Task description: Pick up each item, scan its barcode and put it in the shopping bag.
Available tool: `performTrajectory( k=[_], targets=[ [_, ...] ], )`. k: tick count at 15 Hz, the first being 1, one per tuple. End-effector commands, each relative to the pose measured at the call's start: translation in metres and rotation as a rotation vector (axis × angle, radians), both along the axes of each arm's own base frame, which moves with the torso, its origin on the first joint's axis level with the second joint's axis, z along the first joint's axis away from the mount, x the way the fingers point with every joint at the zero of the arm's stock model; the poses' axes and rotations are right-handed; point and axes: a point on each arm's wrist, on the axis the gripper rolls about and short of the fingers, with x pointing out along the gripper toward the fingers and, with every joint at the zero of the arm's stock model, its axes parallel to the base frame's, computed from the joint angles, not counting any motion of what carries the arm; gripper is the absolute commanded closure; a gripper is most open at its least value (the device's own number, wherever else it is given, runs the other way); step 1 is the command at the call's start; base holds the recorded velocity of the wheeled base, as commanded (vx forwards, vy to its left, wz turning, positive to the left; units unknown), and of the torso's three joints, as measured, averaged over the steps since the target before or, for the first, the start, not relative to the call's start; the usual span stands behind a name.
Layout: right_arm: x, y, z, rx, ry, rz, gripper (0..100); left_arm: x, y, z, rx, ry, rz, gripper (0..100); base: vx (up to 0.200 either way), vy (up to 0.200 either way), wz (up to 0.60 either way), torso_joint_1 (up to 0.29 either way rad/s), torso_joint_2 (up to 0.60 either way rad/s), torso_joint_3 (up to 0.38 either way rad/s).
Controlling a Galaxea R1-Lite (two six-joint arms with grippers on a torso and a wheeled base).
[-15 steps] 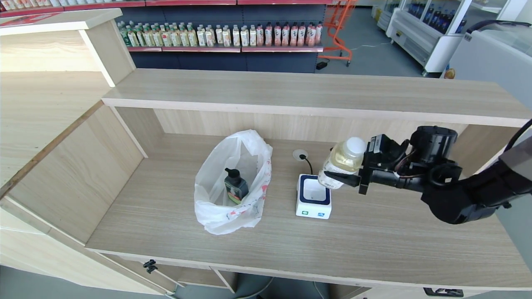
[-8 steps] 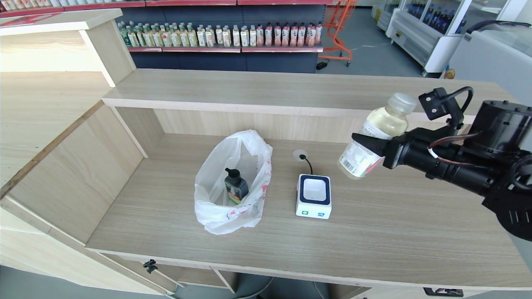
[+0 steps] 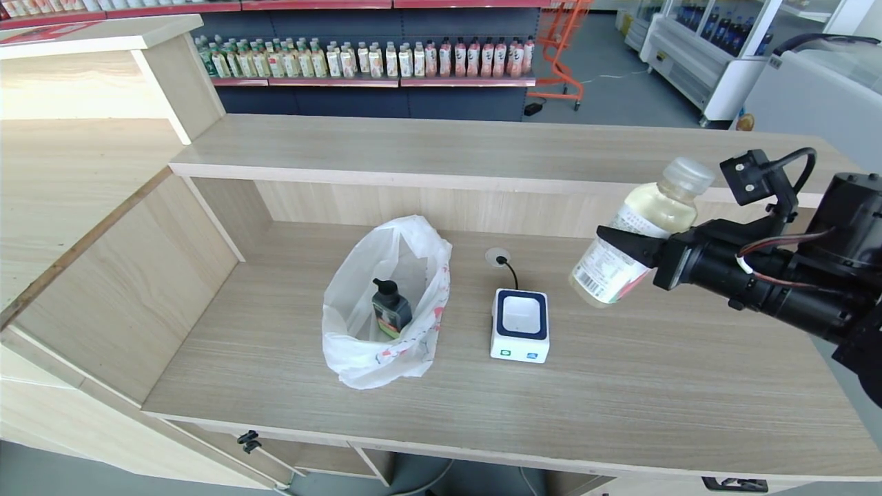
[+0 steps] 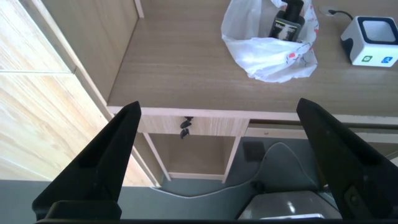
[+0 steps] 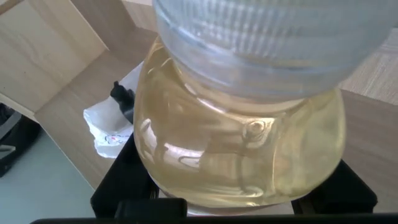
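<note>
Your right gripper [image 3: 618, 256] is clamped on the clear plastic bottle of pale yellow drink [image 3: 637, 231], tilted, up and right of the white box scanner [image 3: 521, 324]. Your left gripper [image 4: 217, 107] is wide open. The dark pump bottle [image 3: 391, 308] sits in the white plastic bag [image 3: 365, 358] left of the scanner, so I'd say only this bottle needs scanning and bagging.

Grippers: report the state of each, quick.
Left gripper: open, holding nothing.
Right gripper: shut on the bottle.
</note>
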Motion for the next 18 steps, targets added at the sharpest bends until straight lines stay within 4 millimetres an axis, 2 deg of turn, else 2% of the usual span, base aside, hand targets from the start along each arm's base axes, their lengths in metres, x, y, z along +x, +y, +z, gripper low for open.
performTrajectory(
  k=[1,5,7,11,12,15,18],
  targets=[
    [-0.003,0.001,0.000,0.020,0.014,0.006,100,0.000,0.000,0.000,0.000,0.002,0.000,0,0.000,0.200,0.00,0.002,0.00,0.002],
    [-0.006,0.002,0.003,0.066,0.087,0.016,100,0.000,0.000,0.000,0.000,0.000,0.000,0,0.000,0.200,0.00,0.007,0.00,0.000],
    [-0.002,0.005,0.001,0.071,0.108,0.020,100,0.000,0.000,0.000,-0.002,0.000,0.000,0,0.000,0.000,0.00,0.000,0.00,0.000],
    [0.034,0.028,-0.015,0.057,0.151,0.057,100,0.000,0.000,0.000,0.000,0.002,0.000,0,0.000,0.000,0.00,0.000,0.00,0.000],
    [0.052,0.039,-0.026,0.051,0.169,0.069,100,0.000,0.000,0.000,0.000,0.002,0.000,0,0.000,0.000,0.00,0.000,0.00,0.000],
    [0.088,0.069,-0.047,0.042,0.186,0.075,100,0.000,0.000,0.000,-0.002,0.000,0.000,0,0.000,0.000,0.00,0.000,0.00,0.000],
    [0.111,0.096,-0.068,0.019,0.182,0.108,100,0.000,0.000,0.000,0.000,0.002,0.000,0,0.000,0.000,0.00,0.000,0.00,0.000]
  ],
)
